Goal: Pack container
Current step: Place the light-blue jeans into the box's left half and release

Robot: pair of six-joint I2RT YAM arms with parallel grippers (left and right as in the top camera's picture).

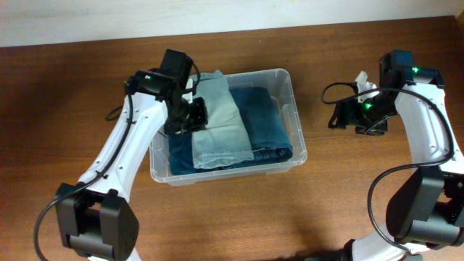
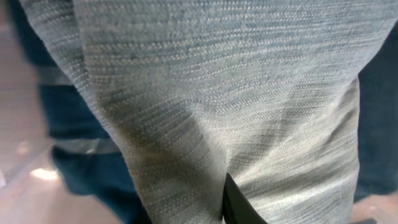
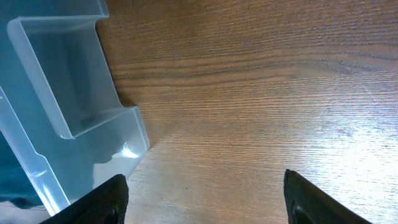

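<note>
Left arm (image 1: 133,143) reaches over container (image 1: 225,174); left fingers (image 2: 235,202) on light folded jeans (image 1: 221,119), gripping them. Right fingers (image 3: 106,202) apart over counter (image 3: 249,93).

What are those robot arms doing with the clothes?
They are packing folded clothes into the clear container. The left gripper is above it, right at the light blue cloth, with darker blue cloth alongside. It grips the light blue cloth. The right gripper hangs open over the table beside the container.

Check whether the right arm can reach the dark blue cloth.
Probably yes: the right end effector is open beside the container, and the dark blue cloth lies uncovered on its near side.
</note>
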